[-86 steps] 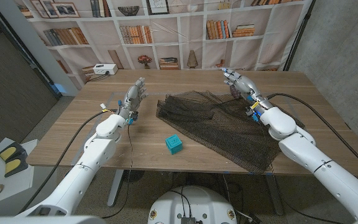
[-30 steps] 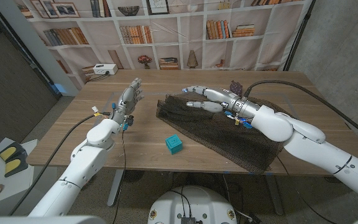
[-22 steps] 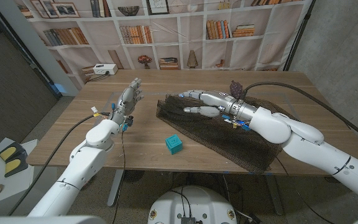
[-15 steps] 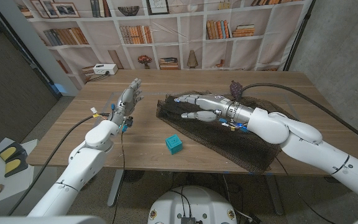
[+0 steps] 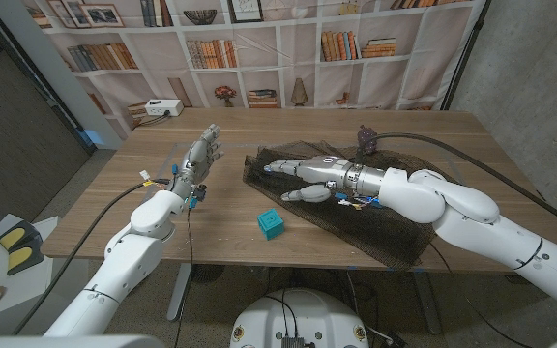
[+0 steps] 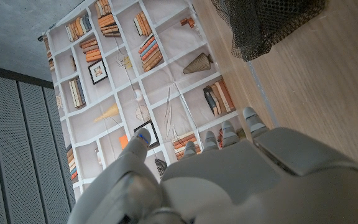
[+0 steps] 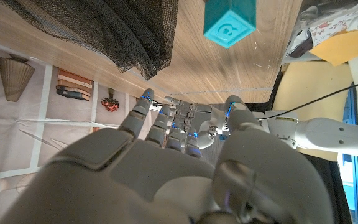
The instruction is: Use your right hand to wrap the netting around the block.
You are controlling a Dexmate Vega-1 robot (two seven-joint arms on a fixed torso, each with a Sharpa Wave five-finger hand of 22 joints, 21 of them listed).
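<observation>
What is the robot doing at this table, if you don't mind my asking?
It is set to wrap the netting around the block. The right hand reaches out over the netting's left end with its fingers spread, holding nothing. The block sits bare on the table, just in front of the netting's edge. The left hand waits open to the side, fingers pointing toward the back of the table.

We count one teal block (image 5: 271, 224) at lower centre of the head view, one dark netting (image 5: 375, 208) spread right of it, one white box (image 5: 162, 108) at upper left, and two robot hands: left hand (image 5: 199, 156), right hand (image 5: 307, 176).
</observation>
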